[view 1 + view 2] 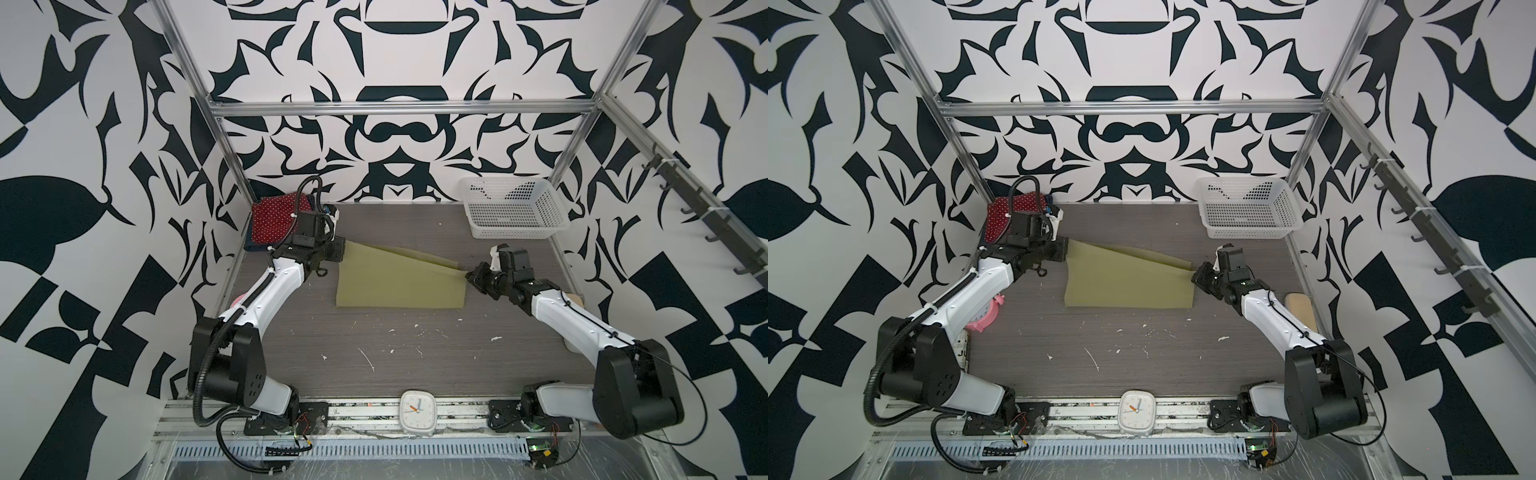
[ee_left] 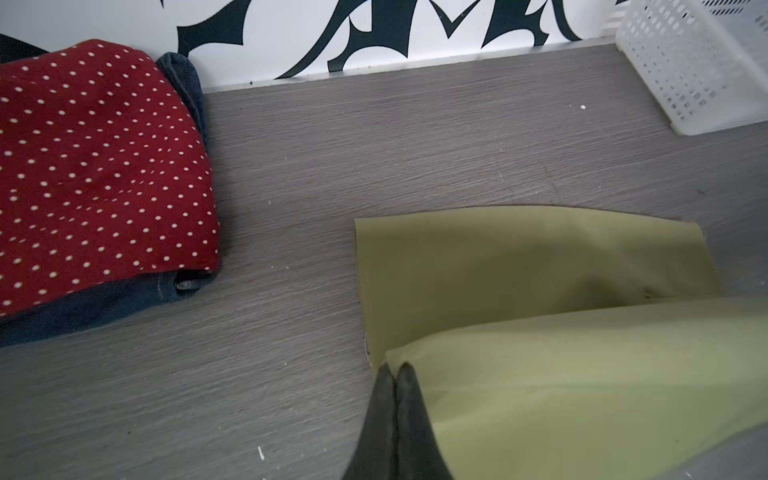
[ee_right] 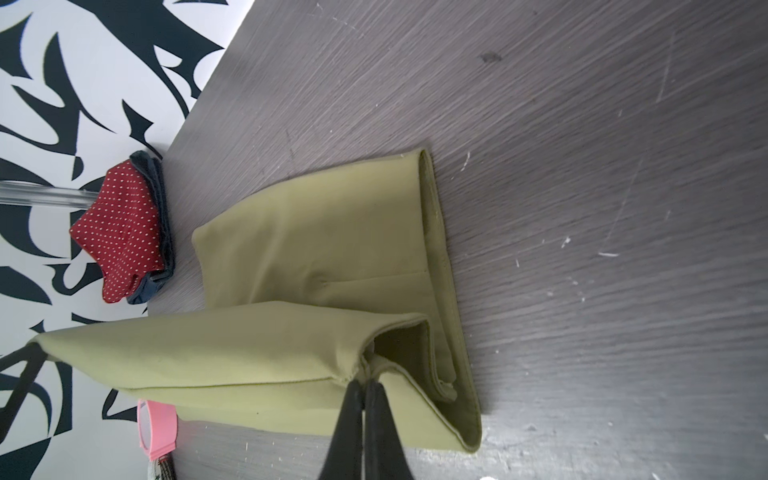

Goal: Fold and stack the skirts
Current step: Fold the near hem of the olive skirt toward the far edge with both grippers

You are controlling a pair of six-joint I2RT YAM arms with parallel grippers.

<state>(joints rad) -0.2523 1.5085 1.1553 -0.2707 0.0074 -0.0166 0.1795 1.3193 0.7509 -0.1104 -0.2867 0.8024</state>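
Observation:
The olive-green skirt (image 1: 395,282) (image 1: 1125,282) lies mid-table, its near edge lifted and stretched between both grippers. My left gripper (image 1: 341,248) (image 2: 395,368) is shut on the skirt's (image 2: 582,374) raised left corner. At the right end my right gripper (image 1: 469,275) (image 3: 363,383) is shut on the hem of the skirt (image 3: 291,266). The red polka-dot skirt (image 1: 274,220) (image 2: 95,174) lies folded on the dark blue denim skirt (image 2: 99,303) (image 3: 164,216) in the far left corner.
A white perforated basket (image 1: 513,210) (image 2: 698,70) stands at the far right corner. A pink round thing (image 1: 984,318) (image 3: 156,428) lies under the left arm. A tan block (image 1: 1300,309) sits by the right edge. A small white clock (image 1: 417,411) rests on the front rail.

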